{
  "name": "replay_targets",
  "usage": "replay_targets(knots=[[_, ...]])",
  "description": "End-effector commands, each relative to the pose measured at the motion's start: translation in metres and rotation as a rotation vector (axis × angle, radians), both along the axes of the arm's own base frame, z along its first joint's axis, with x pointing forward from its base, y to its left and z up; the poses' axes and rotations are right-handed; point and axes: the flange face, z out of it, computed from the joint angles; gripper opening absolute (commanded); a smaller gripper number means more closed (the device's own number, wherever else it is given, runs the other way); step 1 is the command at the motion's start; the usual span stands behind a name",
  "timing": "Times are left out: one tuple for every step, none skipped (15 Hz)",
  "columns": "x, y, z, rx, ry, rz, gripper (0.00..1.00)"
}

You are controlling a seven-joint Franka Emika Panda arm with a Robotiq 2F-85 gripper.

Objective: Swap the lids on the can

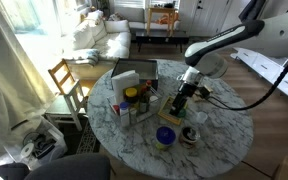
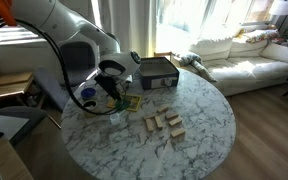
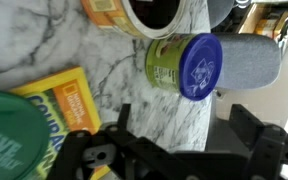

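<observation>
**Fig. — Open gripper short of the capped can: hazards and clearance**

Wrist view: the gripper (image 3: 179,135) hangs over bare marble with its jaws spread wide and nothing between them. Just ahead is the blue-purple lid (image 3: 199,67), seated on a green can (image 3: 164,65). The green lid (image 3: 14,135) lies at lower left on a yellow booklet (image 3: 59,100).

Likely hazards:
- An off-centre pinch on the thin lid rim could tip or drag the light can rather than free the lid.
- An open tub with an orange label, touching or just beside the can, leaves little room for a finger on that side.

In an exterior view, what appears to be the same can stands fairly near the rim of the marble table (image 1: 219,125), so a shove might send it off. Open marble lies past the wooden blocks (image 2: 164,123) — the safest room for setting a lid down.
</observation>
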Motion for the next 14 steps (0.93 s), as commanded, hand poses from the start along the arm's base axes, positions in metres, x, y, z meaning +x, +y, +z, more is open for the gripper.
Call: replay_targets(knots=[[-0.023, -0.049, 0.02, -0.071, 0.009, -0.186, 1.0], [-0.026, -0.06, 0.023, -0.085, 0.015, -0.238, 1.0], [-0.032, -0.071, 0.023, -0.098, 0.025, -0.288, 1.0], [-0.036, -0.079, 0.017, -0.097, 0.05, -0.337, 1.0], [-0.041, -0.084, 0.014, -0.086, 0.073, -0.384, 1.0], [-0.045, -0.09, 0.007, -0.095, 0.087, -0.435, 1.0], [-0.049, -0.092, 0.0, -0.096, 0.1, -0.485, 1.0], [-0.052, -0.092, -0.006, -0.099, 0.112, -0.537, 1.0], [-0.055, -0.09, -0.013, -0.103, 0.126, -0.588, 1.0], [-0.058, -0.089, -0.02, -0.102, 0.14, -0.639, 1.0], [-0.061, -0.089, -0.027, -0.112, 0.148, -0.69, 1.0], [-0.063, -0.088, -0.032, -0.11, 0.155, -0.74, 1.0], [-0.065, -0.087, -0.038, -0.107, 0.161, -0.779, 1.0], [-0.066, -0.085, -0.042, -0.108, 0.169, -0.816, 1.0]])
